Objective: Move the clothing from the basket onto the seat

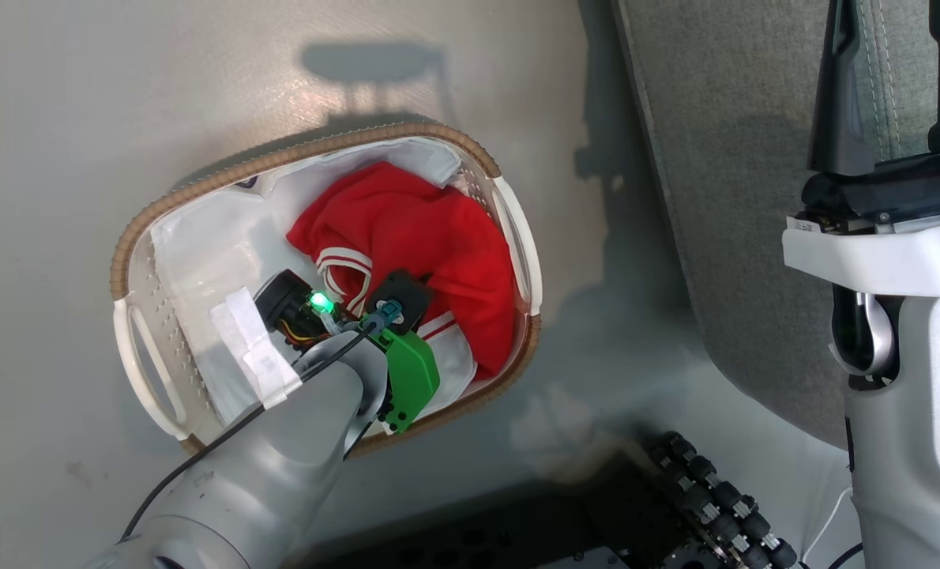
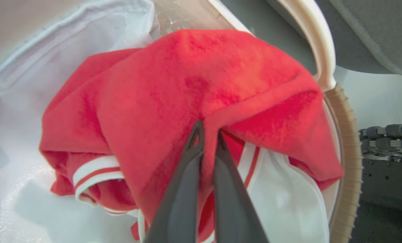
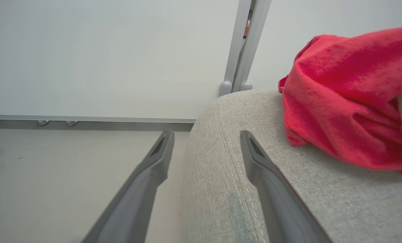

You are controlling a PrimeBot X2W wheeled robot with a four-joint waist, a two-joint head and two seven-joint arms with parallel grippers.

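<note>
Left claw grips garment, second garment on seat

Basket on the floor, clothing in its right half, seat right of basket, second garment on the seat.

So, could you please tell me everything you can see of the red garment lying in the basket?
The red garment is soft, fleecy-looking fabric, crumpled into a heap, with white-and-red striped trim showing at its lower folds. It lies inside the basket on the white liner, bunched toward one side wall. The left hand pinches a raised fold of it between two dark fingers, which are almost together.
</note>
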